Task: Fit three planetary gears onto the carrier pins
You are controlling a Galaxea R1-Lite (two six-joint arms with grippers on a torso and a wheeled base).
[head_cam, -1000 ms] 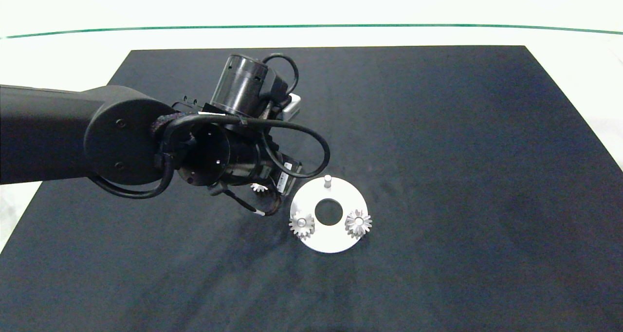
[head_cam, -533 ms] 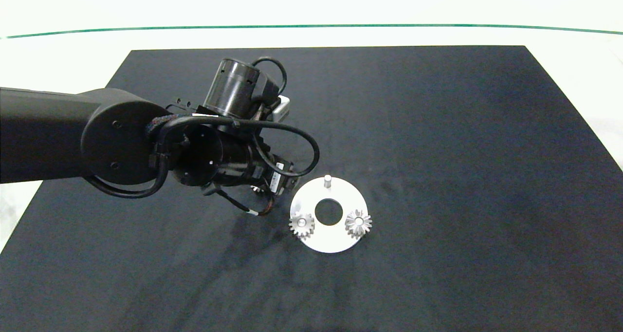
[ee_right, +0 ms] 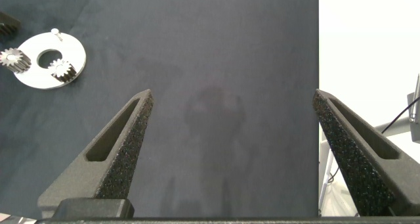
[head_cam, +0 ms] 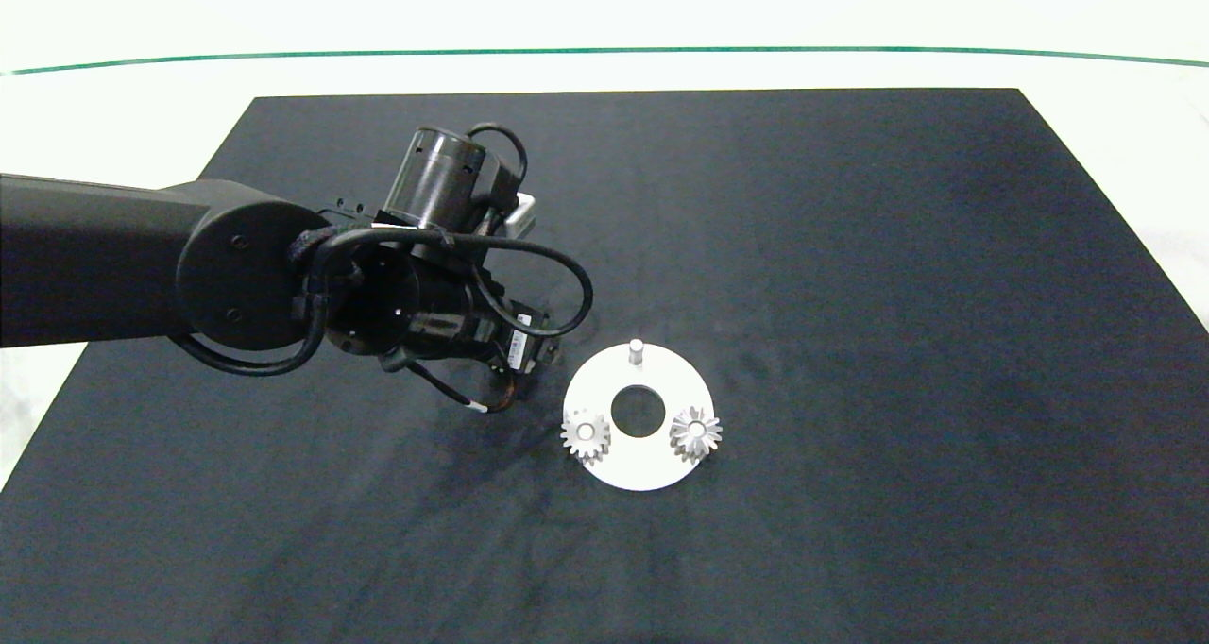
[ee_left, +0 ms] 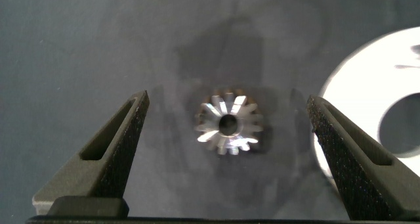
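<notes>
Black mat (head_cam: pixel 850 295) over a pale table, white carrier disc (head_cam: pixel 642 469) lying near the mat's middle. Two planetary gears already seated on the disc's near pins, one at the near left (head_cam: pixel 586 436), one at the near right (head_cam: pixel 695 432); far pin (head_cam: pixel 636 348) bare and upright.

Third gear (ee_left: pixel 228 123) flat on the mat just left of the disc, hole facing up, hidden in the head view beneath the left arm's wrist. Left gripper (ee_left: pixel 230 138) poised over it, fingers spread wide, one finger (ee_left: pixel 118 145) on each side of the gear and neither touching. Gear centred between them, so likely only a straight descent and a squeeze across the teeth still needed. Axis of the gear vertical, matching the bare pin, which stands to the right and slightly farther off.

Right gripper (ee_right: pixel 230 152) parked well off to the right, fingers wide apart, holding nothing; left arm plainly the nearer.
</notes>
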